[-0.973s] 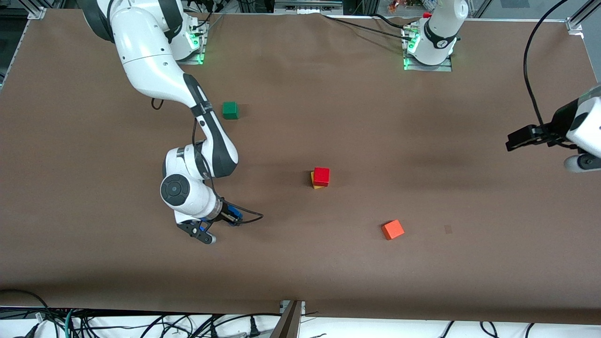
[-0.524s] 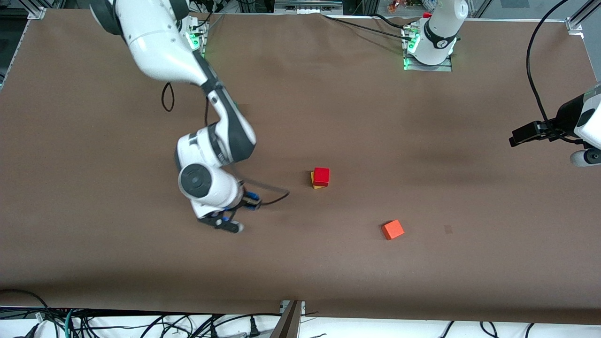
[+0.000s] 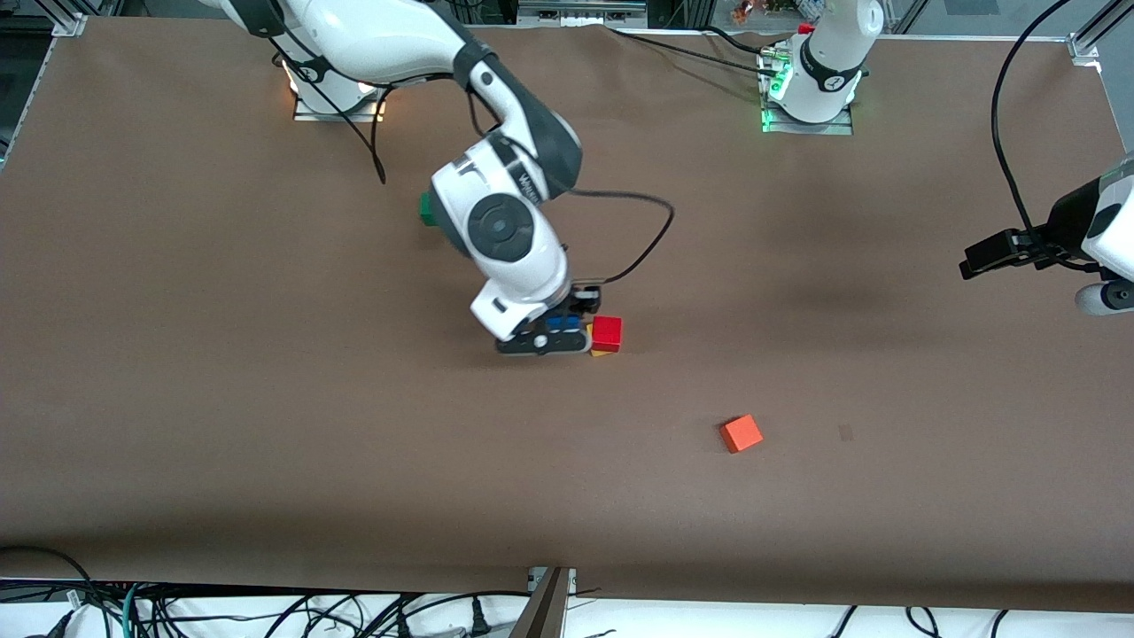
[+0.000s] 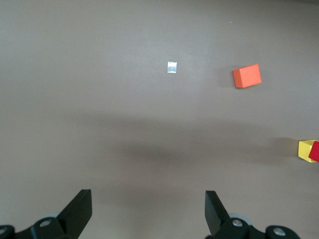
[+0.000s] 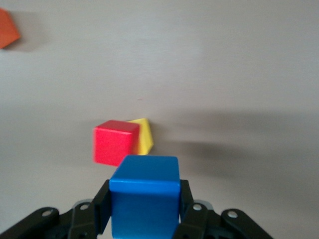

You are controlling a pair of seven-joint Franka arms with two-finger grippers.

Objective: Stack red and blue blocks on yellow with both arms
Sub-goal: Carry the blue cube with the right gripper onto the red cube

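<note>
The red block [image 3: 607,331] sits on the yellow cube [image 3: 596,351], slightly offset, near the table's middle. My right gripper [image 3: 551,340] is shut on the blue block [image 3: 561,323] and holds it in the air right beside the stack, toward the right arm's end. In the right wrist view the blue block [image 5: 144,199] is clamped between the fingers [image 5: 94,209], with the red block [image 5: 113,142] and yellow cube [image 5: 143,134] just ahead. My left gripper [image 3: 982,258] waits open and empty, raised over the left arm's end of the table; its view [image 4: 147,209] shows the yellow cube [image 4: 305,149] at the edge.
An orange cube [image 3: 741,433] lies nearer the front camera than the stack, toward the left arm's end. A green cube [image 3: 426,211] is mostly hidden by the right arm. A small pale mark [image 4: 172,66] is on the brown table [image 3: 797,514].
My right arm has swung with the blue block from the right arm's end of the table across to beside the red-on-yellow stack. The left arm has barely moved.
</note>
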